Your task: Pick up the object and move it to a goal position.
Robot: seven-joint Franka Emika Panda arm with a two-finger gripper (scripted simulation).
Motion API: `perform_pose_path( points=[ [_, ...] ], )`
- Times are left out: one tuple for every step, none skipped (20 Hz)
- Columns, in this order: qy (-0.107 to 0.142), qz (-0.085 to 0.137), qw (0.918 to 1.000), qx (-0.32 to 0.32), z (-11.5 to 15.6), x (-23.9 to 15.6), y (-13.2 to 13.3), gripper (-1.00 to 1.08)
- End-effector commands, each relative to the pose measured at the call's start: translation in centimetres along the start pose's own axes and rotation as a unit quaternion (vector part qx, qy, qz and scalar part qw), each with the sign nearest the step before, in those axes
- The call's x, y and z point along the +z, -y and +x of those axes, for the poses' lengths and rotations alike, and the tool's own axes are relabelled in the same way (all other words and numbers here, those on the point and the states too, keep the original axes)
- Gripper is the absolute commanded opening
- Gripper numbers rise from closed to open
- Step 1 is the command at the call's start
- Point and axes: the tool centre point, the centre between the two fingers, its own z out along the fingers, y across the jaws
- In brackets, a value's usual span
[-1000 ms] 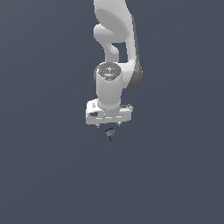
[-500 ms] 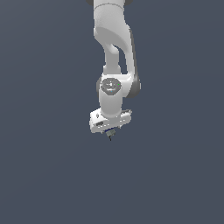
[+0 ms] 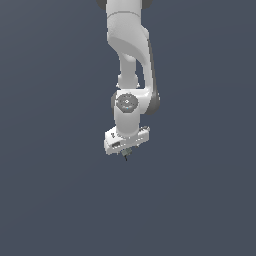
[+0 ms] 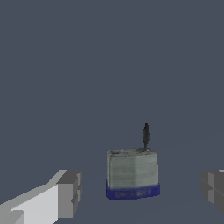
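Both grey pads [image 4: 70,192] of my white gripper [image 4: 140,192] stood apart, flanking without touching the tiny grey-blue block with its black spike [image 4: 132,174] at twelve o'clock, so I judged closing squarely and gently was best.

A plain, dark slate-grey surface [image 3: 55,200] fills the exterior view from edge to edge, evenly lit and unmarked, on the exterior view's left and right alike. No seam, border or horizon breaks it, near or far. The wrist view shows the same flat grey-blue ground [image 4: 87,65], uniform in tone, with only a faint lighter band low down. Whether this expanse is a floor, a tabletop or simply a backdrop cannot be told from either picture.
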Motion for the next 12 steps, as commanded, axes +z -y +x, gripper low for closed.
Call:
perform_pose_path(
  points=[
    [0.000, 0.000, 1.0000, 0.000, 0.0, 0.1, 0.0, 1.00],
    [0.000, 0.000, 1.0000, 0.000, 0.0, 0.3, 0.0, 1.00],
    [0.000, 0.000, 1.0000, 0.000, 0.0, 0.5, 0.0, 1.00],
    [0.000, 0.000, 1.0000, 0.000, 0.0, 0.8, 0.0, 1.00],
    [0.000, 0.000, 1.0000, -0.001, 0.0, 1.2, 0.0, 1.00],
    [0.000, 0.000, 1.0000, -0.001, 0.0, 1.6, 0.0, 1.00],
    [0.000, 0.000, 1.0000, -0.001, 0.0, 2.1, 0.0, 1.00],
    [0.000, 0.000, 1.0000, -0.001, -0.1, 2.7, 0.1, 1.00],
    [0.000, 0.000, 1.0000, -0.001, -0.1, 3.2, 0.0, 1.00],
    [0.000, 0.000, 1.0000, -0.002, -0.1, 3.7, 0.1, 1.00],
    [0.000, 0.000, 1.0000, -0.002, -0.1, 4.1, 0.1, 1.00],
    [0.000, 0.000, 1.0000, -0.002, -0.1, 4.4, 0.1, 1.00]
  ],
)
